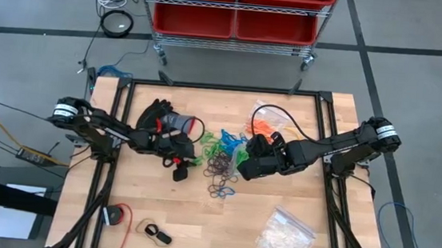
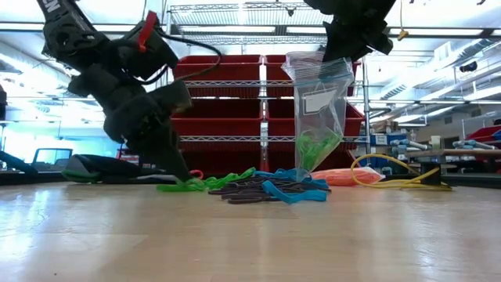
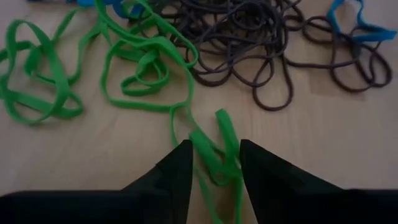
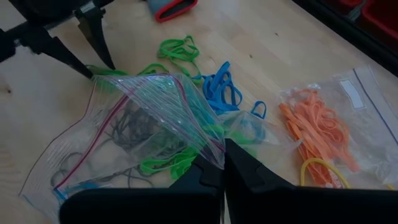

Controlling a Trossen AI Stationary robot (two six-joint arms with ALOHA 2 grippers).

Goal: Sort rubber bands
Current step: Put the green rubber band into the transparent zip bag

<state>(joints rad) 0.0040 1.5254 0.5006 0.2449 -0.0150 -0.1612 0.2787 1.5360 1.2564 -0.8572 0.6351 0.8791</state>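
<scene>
The left tool (image 3: 214, 163) is down at the wooden worktop (image 1: 197, 218), its two dark fingers (image 3: 177, 171) parted with a green rubber band (image 3: 211, 155) lying between them, not visibly pinched; more loose green bands (image 3: 134, 68) spread just beyond it, beside a tangle of dark bands (image 3: 261, 43) and a few blue ones (image 3: 357, 25). In the high view this mixed heap (image 1: 222, 160) sits near the worktop's middle, between the two arms; the right tool (image 4: 222, 163) is clenched on the edge of a clear zip bag (image 4: 137, 124), held up above the heap with green bands (image 2: 317, 147) inside it. Near it, orange bands (image 4: 314, 124) lie in a second clear bag (image 4: 367, 99) on the worktop, with a yellow loop (image 4: 320, 171) beside them.
</scene>
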